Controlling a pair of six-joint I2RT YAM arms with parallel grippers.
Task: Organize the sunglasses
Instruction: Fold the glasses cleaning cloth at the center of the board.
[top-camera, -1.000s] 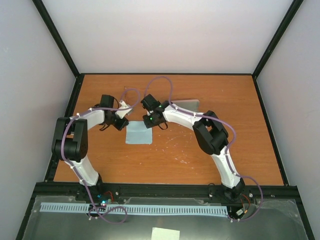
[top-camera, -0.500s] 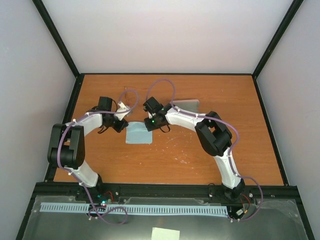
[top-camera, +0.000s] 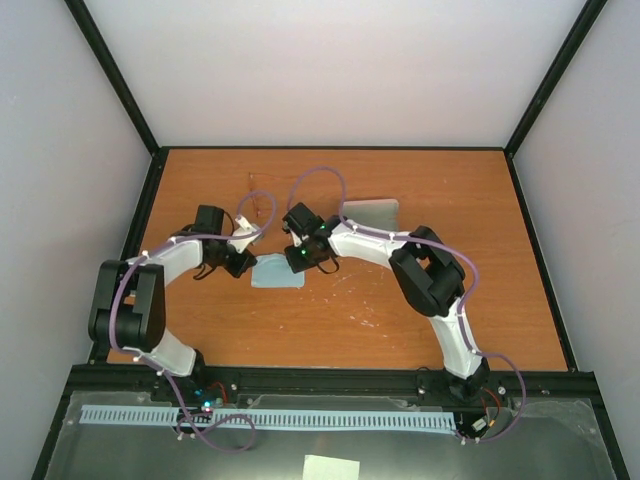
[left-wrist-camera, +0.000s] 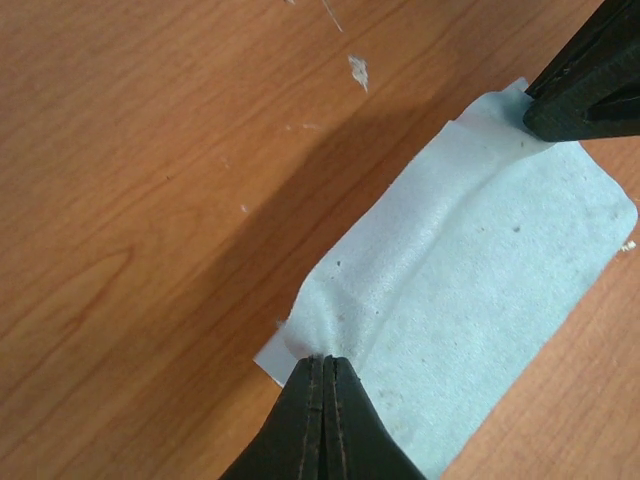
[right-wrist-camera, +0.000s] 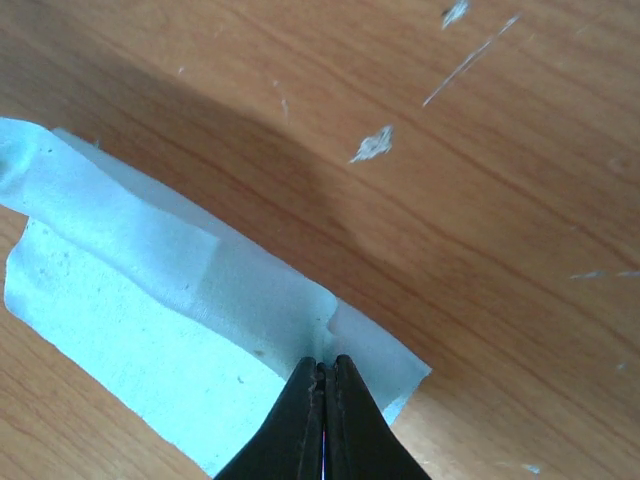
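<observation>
Left hand (left-wrist-camera: 322, 362), right hand (right-wrist-camera: 322, 366) drew cloth (left-wrist-camera: 480, 262) edge nearer; grey sheet (top-camera: 376, 210) beyond.

Robot lab / test cell, not a home or shop. What shows it: orange wood-grain tabletop (top-camera: 490, 230) boxed in by plain white panels (top-camera: 340, 70) on far, left & right sides, w/ black frame struts (top-camera: 110, 75) at the corners. Two white & black arms bolted at the near edge, left arm (top-camera: 170, 345) & right arm (top-camera: 450, 340), w/ purple cables (top-camera: 320, 172) looping over them. Near side: black rail (top-camera: 330, 378), white slotted cable duct (top-camera: 300, 420), small lit LED (top-camera: 207, 405). Tabletop worn, w/ white scuffs (right-wrist-camera: 375, 145).
</observation>
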